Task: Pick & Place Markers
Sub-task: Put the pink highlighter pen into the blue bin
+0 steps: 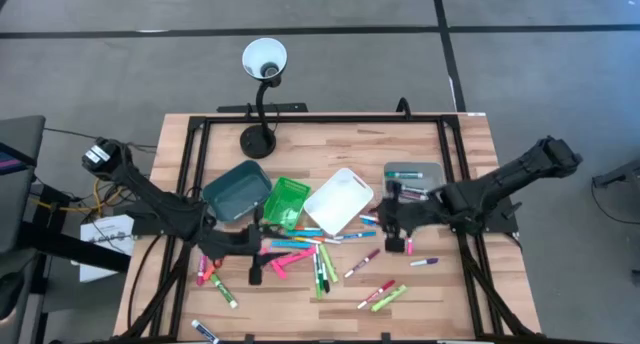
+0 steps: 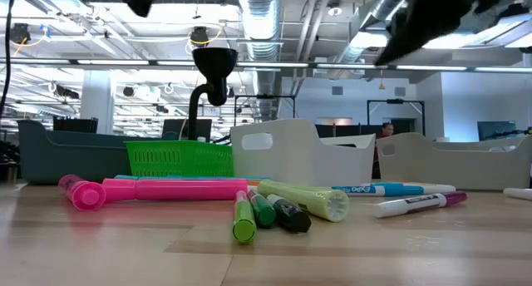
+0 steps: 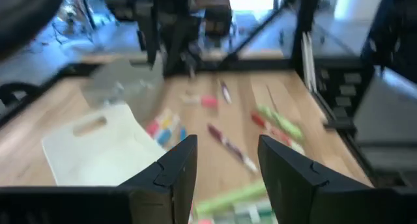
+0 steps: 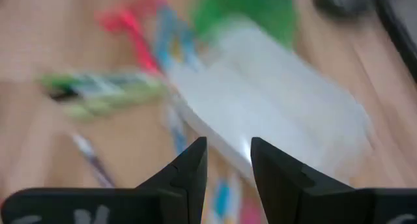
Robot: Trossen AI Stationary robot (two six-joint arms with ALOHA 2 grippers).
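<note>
Many markers lie flat and scattered on the wooden table (image 1: 440, 294): pink and blue ones (image 1: 290, 246) at the middle, green ones (image 1: 322, 269), a purple one (image 1: 425, 261), and pink and green ones (image 1: 382, 296) nearer the front. My left gripper (image 1: 268, 246) hovers open over the middle-left cluster, pointing toward the table's right, with nothing between its fingers (image 3: 225, 168). My right gripper (image 1: 388, 230) hovers open by the white bin's right corner, pointing toward the table's left and slanting down, its fingers (image 4: 228, 165) empty. In the low view, pink (image 2: 166, 189) and green (image 2: 243, 215) markers lie in front.
Four bins stand in a row behind the markers: dark teal (image 1: 238, 189), green (image 1: 287, 199), white (image 1: 338, 199) and clear grey (image 1: 413, 174). A gooseneck lamp (image 1: 263, 64) stands at the far edge. A black frame (image 1: 455, 154) borders the table.
</note>
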